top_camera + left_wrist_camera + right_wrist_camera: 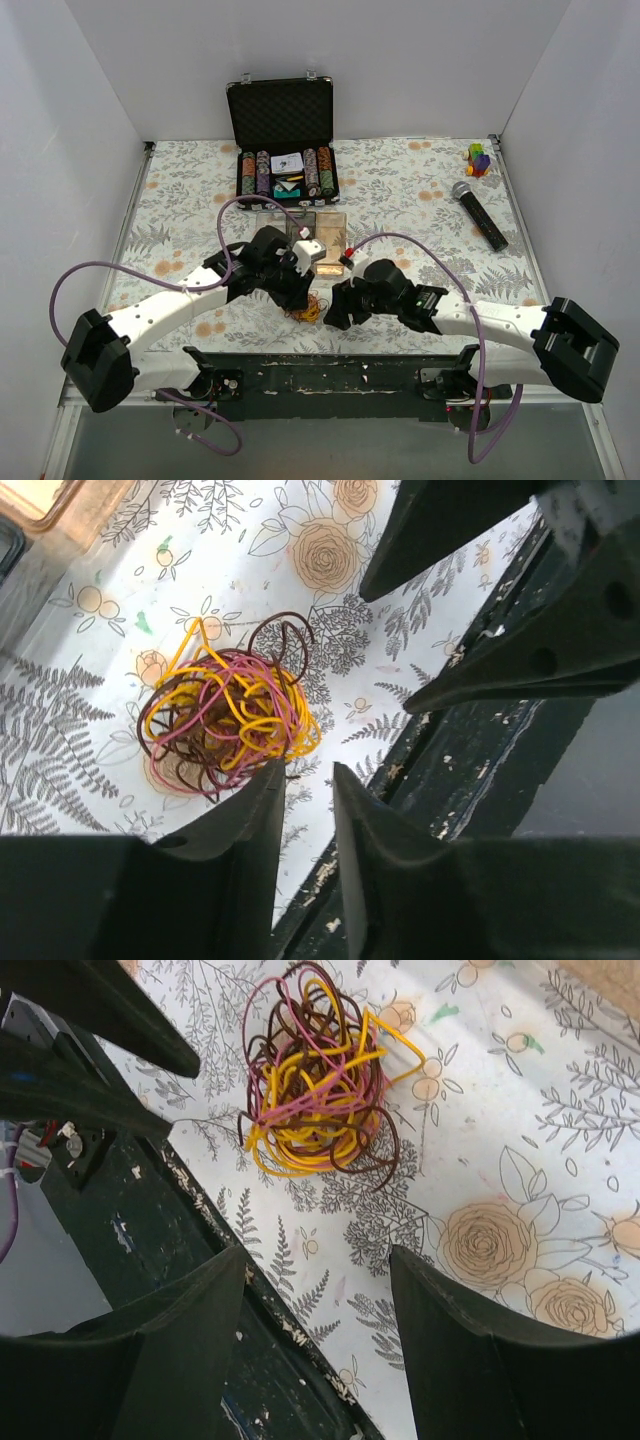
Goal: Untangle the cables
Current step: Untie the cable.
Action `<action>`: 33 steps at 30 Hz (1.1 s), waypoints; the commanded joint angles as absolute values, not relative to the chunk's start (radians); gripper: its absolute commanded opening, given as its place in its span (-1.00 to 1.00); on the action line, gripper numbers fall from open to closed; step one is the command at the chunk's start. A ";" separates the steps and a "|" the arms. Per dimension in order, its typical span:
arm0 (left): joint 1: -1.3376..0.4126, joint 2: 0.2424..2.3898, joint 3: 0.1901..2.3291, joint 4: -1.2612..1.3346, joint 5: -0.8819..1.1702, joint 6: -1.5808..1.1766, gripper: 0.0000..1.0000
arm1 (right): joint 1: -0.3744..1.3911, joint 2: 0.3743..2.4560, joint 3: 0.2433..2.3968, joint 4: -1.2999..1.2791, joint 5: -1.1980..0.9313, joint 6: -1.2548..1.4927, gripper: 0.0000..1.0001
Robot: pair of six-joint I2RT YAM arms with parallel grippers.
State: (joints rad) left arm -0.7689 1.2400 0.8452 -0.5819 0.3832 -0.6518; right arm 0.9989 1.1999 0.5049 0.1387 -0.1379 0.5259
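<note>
Cables [230,720]: one tight clump loose on the table [390,670] by its dark front edge. Left gripper [307,775] slightly apart, right gripper [318,1260] wide apart, both empty; I fear a pinch catching several loops drags it over that edge.

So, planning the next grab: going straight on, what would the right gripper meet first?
Probably the cables, ahead of the open right gripper; depth is unclear, so the tablecloth might come first.
</note>
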 commanded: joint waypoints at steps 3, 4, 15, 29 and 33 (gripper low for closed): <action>-0.755 1.120 0.831 -0.627 0.389 -0.624 -0.10 | 1.006 1.226 0.604 0.193 -0.140 0.483 0.37; -0.753 1.123 0.831 -0.630 0.403 -0.620 0.05 | 1.008 1.230 0.613 0.187 -0.137 0.480 0.37; -0.732 1.227 0.943 -0.663 0.256 -0.364 0.50 | 1.006 1.318 0.644 0.245 -0.120 0.503 0.36; -0.586 1.184 0.723 -0.577 0.437 -0.339 0.24 | 1.009 1.399 0.698 0.314 -0.149 0.528 0.35; -0.539 1.222 0.710 -0.506 0.449 -0.359 0.19 | 1.014 1.445 0.710 0.316 -0.143 0.534 0.33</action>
